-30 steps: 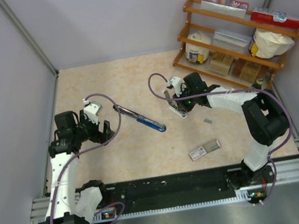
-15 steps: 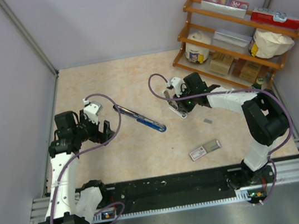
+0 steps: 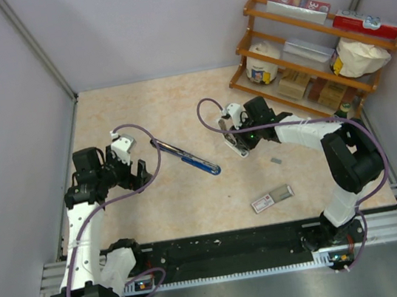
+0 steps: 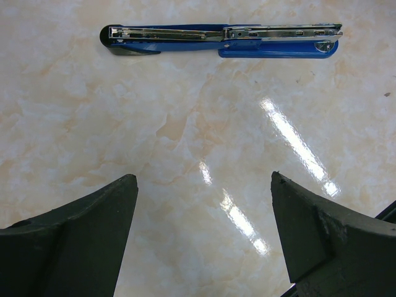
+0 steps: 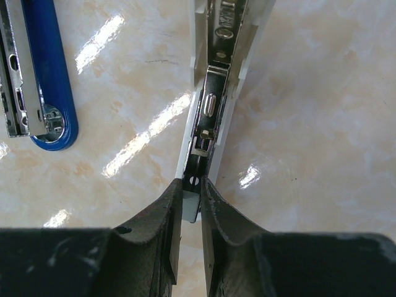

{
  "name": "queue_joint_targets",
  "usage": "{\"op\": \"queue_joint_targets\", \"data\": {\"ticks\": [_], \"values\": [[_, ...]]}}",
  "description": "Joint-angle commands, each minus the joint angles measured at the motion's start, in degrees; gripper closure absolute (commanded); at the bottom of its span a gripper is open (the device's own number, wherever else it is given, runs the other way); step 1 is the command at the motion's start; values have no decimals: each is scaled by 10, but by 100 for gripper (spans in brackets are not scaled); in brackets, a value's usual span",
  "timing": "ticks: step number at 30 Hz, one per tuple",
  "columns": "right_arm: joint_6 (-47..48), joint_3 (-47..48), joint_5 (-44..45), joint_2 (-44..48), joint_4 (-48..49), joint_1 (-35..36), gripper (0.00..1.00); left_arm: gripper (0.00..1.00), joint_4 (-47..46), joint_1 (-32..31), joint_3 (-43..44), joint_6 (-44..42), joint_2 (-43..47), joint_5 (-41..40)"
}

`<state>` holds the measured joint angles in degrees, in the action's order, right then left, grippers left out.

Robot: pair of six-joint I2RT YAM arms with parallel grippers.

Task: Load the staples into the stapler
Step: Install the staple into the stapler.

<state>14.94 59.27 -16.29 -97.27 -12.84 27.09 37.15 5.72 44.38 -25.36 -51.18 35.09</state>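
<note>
While the right gripper (image 5: 190, 193) is clamped on one end of the white stapler (image 5: 218, 93), the left gripper (image 4: 203, 180) hangs wide open over the table (image 3: 141, 112), holding nothing. The blue stapler (image 3: 186, 158) lies folded out flat between both arms, just left of the white one. The red-and-white staple box (image 3: 272, 198) sits nearer, to the right, well apart from it.

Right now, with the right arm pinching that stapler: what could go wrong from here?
1. Right jaws are shut on the end of the white stapler, not the blue stapler lying opened flat beside it: the wrong one may get loaded.
2. The pinch is only at the tip, so it may pivot or slip if lifted.
3. Left jaws stand open, short of the blue stapler: unheld, it may slide during loading.
</note>
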Motion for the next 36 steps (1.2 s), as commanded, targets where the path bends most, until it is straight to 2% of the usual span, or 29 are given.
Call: {"op": "queue_joint_targets", "data": {"ticks": [1, 36], "values": [[4, 18, -12, -3, -3, -5, 82, 8, -18, 4, 0, 1, -3, 9], [3, 28, -9, -11, -17, -5, 75, 8, -18, 4, 1, 2, -3, 9]]}}
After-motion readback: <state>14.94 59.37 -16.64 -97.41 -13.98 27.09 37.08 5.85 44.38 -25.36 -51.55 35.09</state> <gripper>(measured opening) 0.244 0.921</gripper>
